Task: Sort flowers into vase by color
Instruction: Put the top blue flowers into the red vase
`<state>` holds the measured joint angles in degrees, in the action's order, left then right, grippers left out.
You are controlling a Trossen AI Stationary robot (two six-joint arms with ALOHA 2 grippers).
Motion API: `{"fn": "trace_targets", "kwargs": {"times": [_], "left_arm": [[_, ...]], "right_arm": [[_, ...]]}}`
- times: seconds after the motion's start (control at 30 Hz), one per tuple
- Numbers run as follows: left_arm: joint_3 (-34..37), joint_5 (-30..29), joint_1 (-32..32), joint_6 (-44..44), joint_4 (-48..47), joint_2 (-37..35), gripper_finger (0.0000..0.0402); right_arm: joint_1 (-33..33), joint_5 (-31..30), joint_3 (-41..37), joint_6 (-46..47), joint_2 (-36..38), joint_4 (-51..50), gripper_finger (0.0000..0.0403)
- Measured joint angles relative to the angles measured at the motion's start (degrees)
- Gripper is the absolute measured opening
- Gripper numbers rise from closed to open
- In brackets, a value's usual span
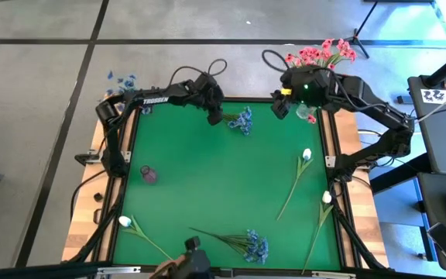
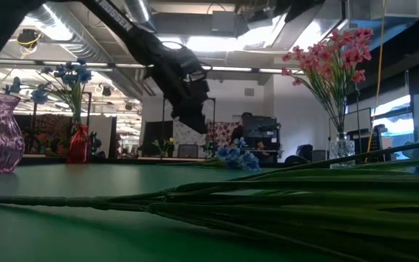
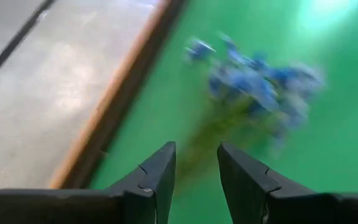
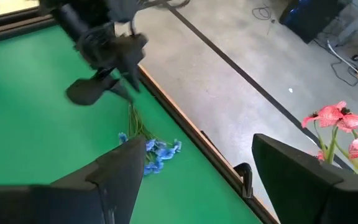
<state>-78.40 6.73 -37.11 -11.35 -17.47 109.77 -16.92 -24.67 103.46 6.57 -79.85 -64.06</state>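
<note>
A blue flower sprig point(image 1: 242, 120) lies on the green table point(image 1: 207, 186) near its far edge. The left tool point(image 1: 217, 116) is above the sprig's stem end, fingers point(image 3: 157, 180) apart. The right tool point(image 1: 279, 103) hovers wide open at the far right corner, beside the pink flowers point(image 1: 320, 53) in a clear vase point(image 2: 341, 149).

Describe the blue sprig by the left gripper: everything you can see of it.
The blue sprig lies flat on the green mat near its far edge: a cluster of small blue blooms on thin green stems, plastic-looking. The stems point toward the left gripper, whose fingers are still above the stem ends, part open. They do not touch it. Nothing else touches it.
</note>
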Motion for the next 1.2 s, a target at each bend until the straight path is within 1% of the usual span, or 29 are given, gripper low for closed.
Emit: {"fn": "trace_targets", "kwargs": {"times": [0.13, 0.3, 0.43, 0.6, 0.73, 0.9, 1.0, 1.07, 1.2], "left_arm": [[-5.4, -0.2, -1.9, 0.3, -1.8, 3.6, 0.0135], [-9.4, 1.3, -2.8, -3.2, -8.7, 7.8, 0.0150], [-10.6, 1.1, -3.3, -6.2, -9.2, 10.4, 0.0162], [-10.8, 2.0, -3.1, -12.6, -10.1, 12.3, 0.0171], [-10.8, 1.8, -3.2, -13.0, -10.5, 14.6, 0.0172], [-10.8, 2.9, -3.6, -13.1, -14.4, 15.3, 0.0172], [-10.4, 3.4, -3.3, -13.0, -15.0, 15.3, 0.0165], [-10.4, 3.5, -3.0, -12.1, -16.3, 15.2, 0.0152], [-10.4, 2.9, -1.6, -8.7, -18.7, 15.1, 0.0102]], "right_arm": [[-2.4, 3.2, 0.0, -0.6, 0.0, 0.0, 0.0294], [-3.0, 4.3, 0.0, -0.5, 0.0, -0.2, 0.0294], [-3.0, 4.9, 0.0, 1.0, 0.0, -0.5, 0.0294], [-3.0, 6.2, 0.0, 3.7, 0.0, -0.6, 0.0294], [-3.0, 7.5, 0.0, 5.4, 0.0, -1.0, 0.0294], [-2.9, 7.9, 0.0, 7.0, 0.0, -2.1, 0.0294], [-2.9, 7.9, 0.0, 7.0, 0.0, -2.4, 0.0294], [-2.9, 7.9, 0.0, 6.9, 0.0, -2.4, 0.0294], [-2.9, 7.9, 0.0, 6.3, 0.0, -2.5, 0.0294]]}}
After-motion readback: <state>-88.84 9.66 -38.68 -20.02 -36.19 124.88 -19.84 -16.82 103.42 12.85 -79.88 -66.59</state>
